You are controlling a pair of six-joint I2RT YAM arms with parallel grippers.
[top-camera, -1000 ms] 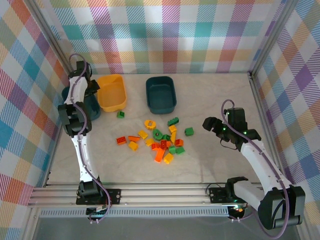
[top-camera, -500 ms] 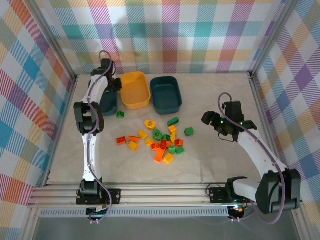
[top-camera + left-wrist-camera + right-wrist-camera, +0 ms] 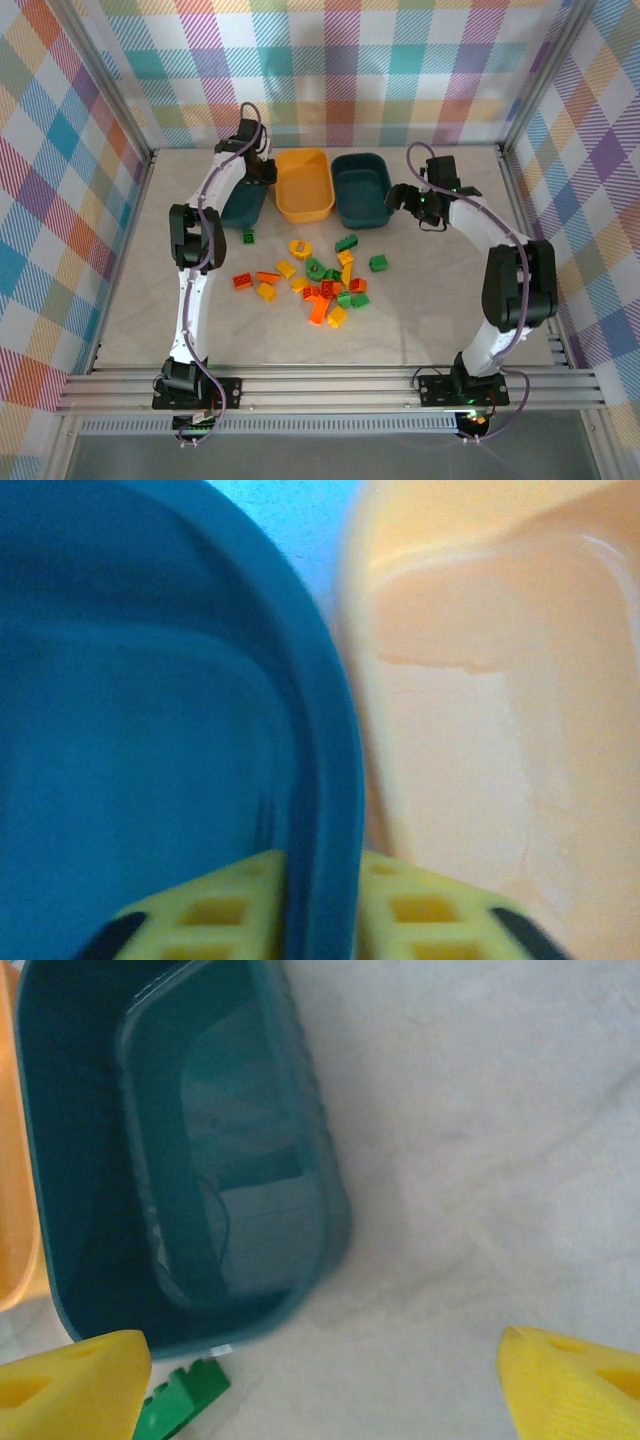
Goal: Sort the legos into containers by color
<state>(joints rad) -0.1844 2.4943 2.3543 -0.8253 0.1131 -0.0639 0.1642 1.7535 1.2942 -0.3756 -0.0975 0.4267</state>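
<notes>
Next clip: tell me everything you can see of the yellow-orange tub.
The yellow-orange tub is a shallow rounded-rectangular container of glossy, slightly translucent-looking plastic. It sits upright and empty at the far side of the table, long sides running roughly front to back, between the left teal tub and the right teal tub, close against both; a sliver of gap shows on the left. One finger of the left gripper lies by its left wall; whether they touch cannot be told.
</notes>
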